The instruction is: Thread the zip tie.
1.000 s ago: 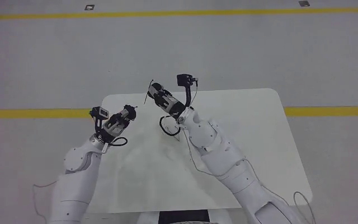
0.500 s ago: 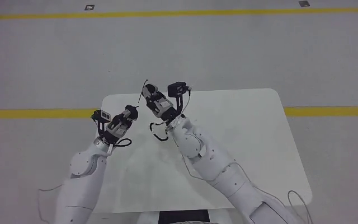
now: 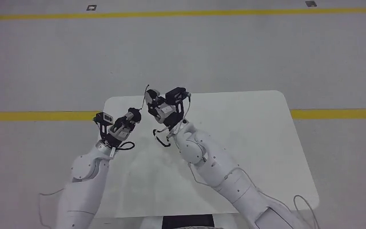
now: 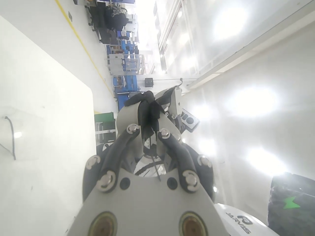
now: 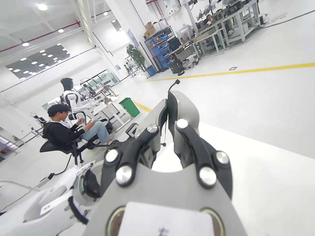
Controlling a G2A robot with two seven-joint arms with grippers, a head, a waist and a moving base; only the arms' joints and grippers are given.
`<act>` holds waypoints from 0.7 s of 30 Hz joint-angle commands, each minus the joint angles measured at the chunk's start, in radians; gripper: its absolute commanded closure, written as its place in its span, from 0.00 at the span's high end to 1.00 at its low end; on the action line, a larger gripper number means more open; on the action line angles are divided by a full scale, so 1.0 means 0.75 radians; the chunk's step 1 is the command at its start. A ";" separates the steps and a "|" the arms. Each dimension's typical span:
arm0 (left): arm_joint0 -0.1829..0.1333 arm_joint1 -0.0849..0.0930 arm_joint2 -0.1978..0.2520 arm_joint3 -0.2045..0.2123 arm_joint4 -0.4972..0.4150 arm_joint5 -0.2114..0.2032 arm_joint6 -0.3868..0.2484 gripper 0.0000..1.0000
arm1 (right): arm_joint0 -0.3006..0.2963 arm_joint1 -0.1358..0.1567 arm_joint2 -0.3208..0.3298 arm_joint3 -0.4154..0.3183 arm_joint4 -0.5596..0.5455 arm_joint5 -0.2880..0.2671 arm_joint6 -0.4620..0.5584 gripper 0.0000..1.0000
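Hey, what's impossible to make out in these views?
Top view: zip tie, too small to tell head from tail.
Left wrist view: whatever the left tool pinches, hidden inside its grip.
Right wrist view: the zip tie's lower length, hidden inside the right tool.
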 commanded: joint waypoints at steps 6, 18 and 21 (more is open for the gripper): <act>0.000 0.000 0.000 0.000 0.000 0.000 0.000 0.00 | 0.008 -0.010 -0.002 0.016 -0.014 -0.002 -0.036 0.00; 0.000 0.000 0.000 0.000 0.000 0.000 0.000 0.00 | 0.010 -0.018 0.006 0.037 -0.026 -0.018 -0.021 0.00; 0.000 0.000 0.000 0.000 0.000 0.000 0.000 0.00 | 0.010 -0.020 0.008 0.042 -0.030 -0.020 -0.020 0.00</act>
